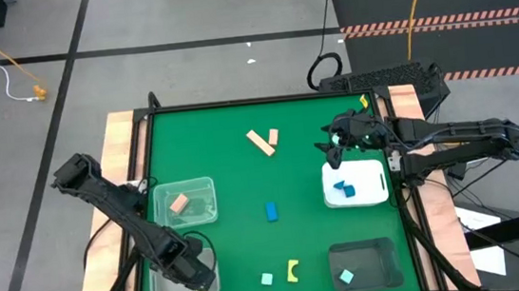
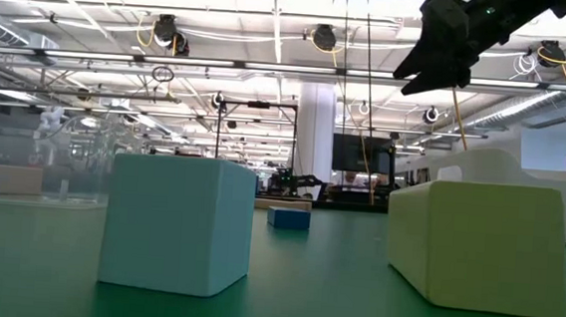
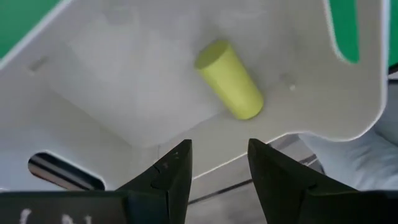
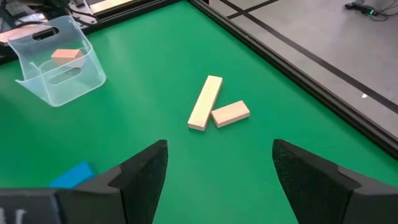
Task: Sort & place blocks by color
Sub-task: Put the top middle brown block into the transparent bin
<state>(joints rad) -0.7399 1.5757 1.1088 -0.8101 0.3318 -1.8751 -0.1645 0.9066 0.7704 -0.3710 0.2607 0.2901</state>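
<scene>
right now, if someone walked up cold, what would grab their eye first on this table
Probably the green table dotted with small blocks: two tan blocks lie touching near the far edge, and a blue block sits alone mid-table. Next, the right pincer, open, hangs over the mat beside the white tray, facing those tan blocks. The left pincer, open, is over a light grey tray at the near left corner, where a yellow-green cylinder lies.

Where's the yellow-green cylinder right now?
In the left wrist view the yellow-green cylinder lies on its side in a light grey tray, just ahead of the open left gripper, at the table's near-left corner.
</scene>
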